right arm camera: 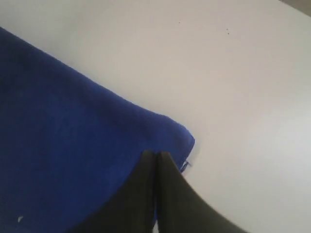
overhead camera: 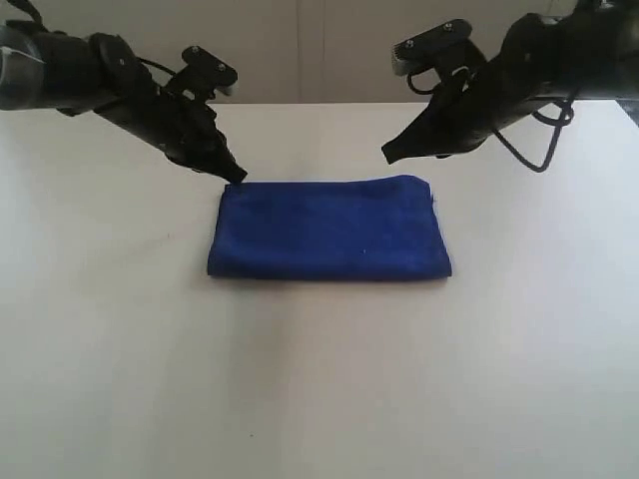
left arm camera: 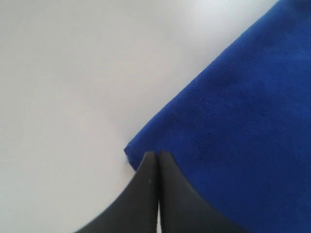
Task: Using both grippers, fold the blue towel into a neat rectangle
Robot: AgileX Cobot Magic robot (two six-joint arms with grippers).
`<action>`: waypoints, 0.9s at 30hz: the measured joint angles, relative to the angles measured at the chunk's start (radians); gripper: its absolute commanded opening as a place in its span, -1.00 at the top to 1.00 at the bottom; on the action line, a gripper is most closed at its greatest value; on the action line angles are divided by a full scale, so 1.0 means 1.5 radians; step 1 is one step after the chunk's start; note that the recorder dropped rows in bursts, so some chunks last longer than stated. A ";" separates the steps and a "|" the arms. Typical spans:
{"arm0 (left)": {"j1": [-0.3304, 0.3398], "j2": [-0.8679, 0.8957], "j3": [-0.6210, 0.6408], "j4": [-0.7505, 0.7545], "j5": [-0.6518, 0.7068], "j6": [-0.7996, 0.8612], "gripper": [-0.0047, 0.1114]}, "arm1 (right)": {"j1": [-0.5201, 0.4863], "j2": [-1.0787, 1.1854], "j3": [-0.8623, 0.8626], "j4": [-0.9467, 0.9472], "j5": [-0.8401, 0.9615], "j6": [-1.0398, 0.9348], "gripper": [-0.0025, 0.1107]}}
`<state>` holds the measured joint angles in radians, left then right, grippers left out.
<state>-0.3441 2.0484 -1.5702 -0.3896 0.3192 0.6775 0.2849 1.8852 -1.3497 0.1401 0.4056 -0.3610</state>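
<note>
The blue towel (overhead camera: 329, 230) is lying folded into a rectangle on the surface (overhead camera: 319, 399). The left hand (overhead camera: 236, 176) is hovering over its far left corner, and the right hand (overhead camera: 389, 155) is hovering over its far right corner. Both are pressed together, pinching nothing, likely because the folding is finished.

A big white worktop (overhead camera: 319, 399) fills most of the exterior view, from the bottom up to near the top. It is plain and smooth, with soft grey shadows in the upper middle. Behind it, along the top of the frame, is a pale wall (overhead camera: 270, 40). A thin line (overhead camera: 299, 50) runs straight down the wall. The light is soft and even.
</note>
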 measured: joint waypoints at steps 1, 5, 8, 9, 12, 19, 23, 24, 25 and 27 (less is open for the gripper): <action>0.003 -0.010 0.000 0.000 0.016 -0.005 0.92 | -0.001 -0.008 0.005 0.000 0.008 0.002 0.96; 0.032 -0.040 0.001 0.001 0.078 -0.047 0.92 | -0.016 -0.029 0.032 -0.003 0.030 0.024 0.96; 0.063 -0.062 0.027 0.001 0.101 -0.080 0.92 | -0.028 -0.045 0.052 -0.004 0.045 0.042 0.96; 0.072 -0.071 0.043 0.001 0.105 -0.087 0.92 | -0.031 -0.050 0.058 -0.006 0.054 0.047 0.96; 0.087 -0.106 0.101 0.008 0.106 -0.108 0.92 | -0.035 -0.069 0.079 -0.007 0.073 0.060 0.96; 0.088 -0.214 0.216 0.009 0.095 -0.167 0.92 | -0.035 -0.147 0.144 -0.008 0.081 0.115 0.96; 0.088 -0.275 0.260 0.009 0.111 -0.189 0.92 | -0.038 -0.205 0.187 -0.008 0.095 0.144 0.96; 0.088 -0.291 0.269 0.009 0.119 -0.192 0.92 | -0.042 -0.218 0.198 -0.008 0.102 0.151 0.96; 0.088 -0.306 0.280 0.009 0.128 -0.195 0.92 | -0.046 -0.235 0.210 -0.008 0.109 0.162 0.96; 0.088 -0.336 0.300 0.009 0.138 -0.204 0.92 | -0.053 -0.271 0.230 -0.012 0.118 0.182 0.96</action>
<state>-0.2115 1.5449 -1.1200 -0.3765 0.5259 0.3722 0.2055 1.4791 -1.0048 0.1220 0.5818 -0.0877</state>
